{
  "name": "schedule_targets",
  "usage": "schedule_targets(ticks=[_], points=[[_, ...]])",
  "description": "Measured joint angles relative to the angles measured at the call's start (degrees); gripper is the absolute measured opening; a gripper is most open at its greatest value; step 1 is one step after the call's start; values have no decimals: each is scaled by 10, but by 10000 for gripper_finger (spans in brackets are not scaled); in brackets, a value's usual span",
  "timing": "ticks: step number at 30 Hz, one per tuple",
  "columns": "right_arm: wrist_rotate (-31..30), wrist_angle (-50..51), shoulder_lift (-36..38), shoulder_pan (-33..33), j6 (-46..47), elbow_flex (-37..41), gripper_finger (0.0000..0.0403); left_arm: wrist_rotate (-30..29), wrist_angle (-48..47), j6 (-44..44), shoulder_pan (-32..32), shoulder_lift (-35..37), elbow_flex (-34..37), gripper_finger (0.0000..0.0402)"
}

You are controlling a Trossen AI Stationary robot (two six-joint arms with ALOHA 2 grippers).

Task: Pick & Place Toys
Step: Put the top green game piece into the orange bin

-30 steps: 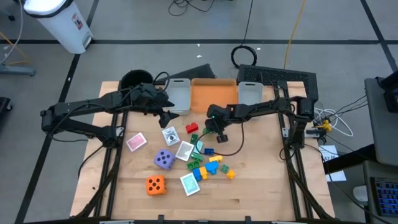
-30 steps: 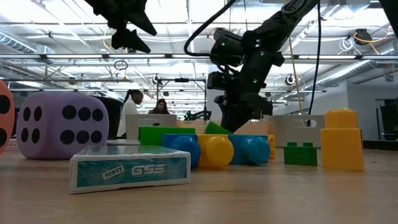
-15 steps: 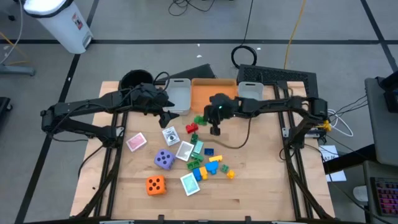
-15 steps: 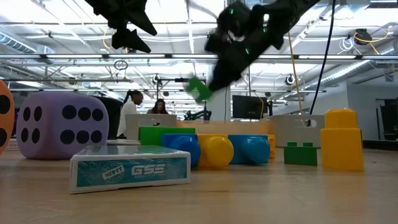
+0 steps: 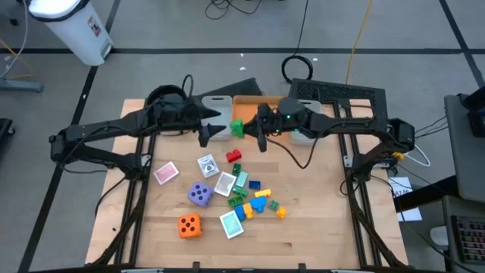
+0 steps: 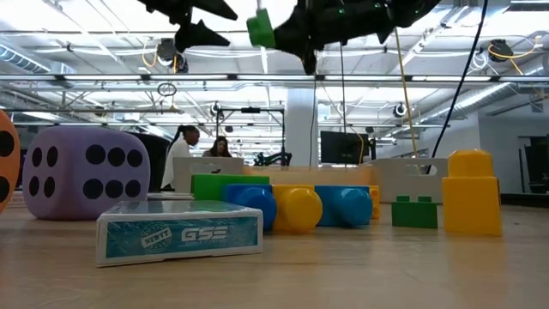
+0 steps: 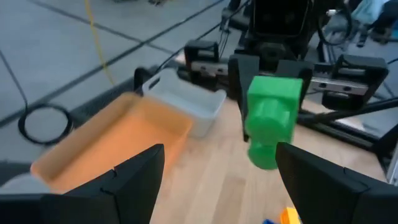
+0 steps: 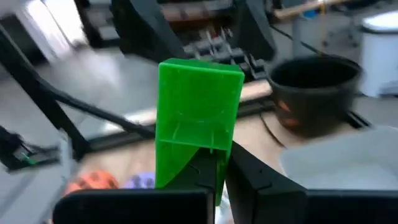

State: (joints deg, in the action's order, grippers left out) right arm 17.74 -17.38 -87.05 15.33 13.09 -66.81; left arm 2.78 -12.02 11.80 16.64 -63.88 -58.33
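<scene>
Now the change is plain: a second ago the right arm's jaws (image 5: 244, 129) were down among the scattered toys near the middle of the wooden table (image 5: 318, 220); they have since risen and swung toward twelve o'clock, carrying a small green plastic brick (image 5: 237, 127) with them. That reads as a finished pick, with the placing step next.

Starting at the left, the left arm's jaws (image 5: 206, 133) hang above the table's far edge, beside the pale grey rectangular bin (image 5: 220, 110), spread wide and holding nothing; they have risen a little and turned slightly. The round black pot (image 5: 163, 97) sits behind them at about eleven o'clock.

Moving right, the green brick is off the table, in the air between the two arms, at three o'clock from the left jaws and just beside them. It is pinched at one end by the right jaws, which are pressed together on it, most of the brick sticking out beyond the tips. The orange rectangular bin (image 5: 254, 106) lies just past it toward twelve o'clock, so a drop there looks likely, though a handover cannot be ruled out.
</scene>
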Motion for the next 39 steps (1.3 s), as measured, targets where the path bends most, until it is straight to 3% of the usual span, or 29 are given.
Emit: schedule_targets(ticks=[10, 18, 32, 39], points=[[11, -55, 0, 0, 30, 0, 6, 84, 114, 22, 1, 0, 0, 310], [36, -119, 0, -2, 48, 0, 6, 112, 142, 51, 1, -21, 0, 310], [36, -125, 0, -2, 43, 0, 6, 186, 263, 121, 2, -100, 0, 310], [36, -124, 0, -2, 42, 0, 6, 191, 293, 126, 2, -109, 0, 310]])
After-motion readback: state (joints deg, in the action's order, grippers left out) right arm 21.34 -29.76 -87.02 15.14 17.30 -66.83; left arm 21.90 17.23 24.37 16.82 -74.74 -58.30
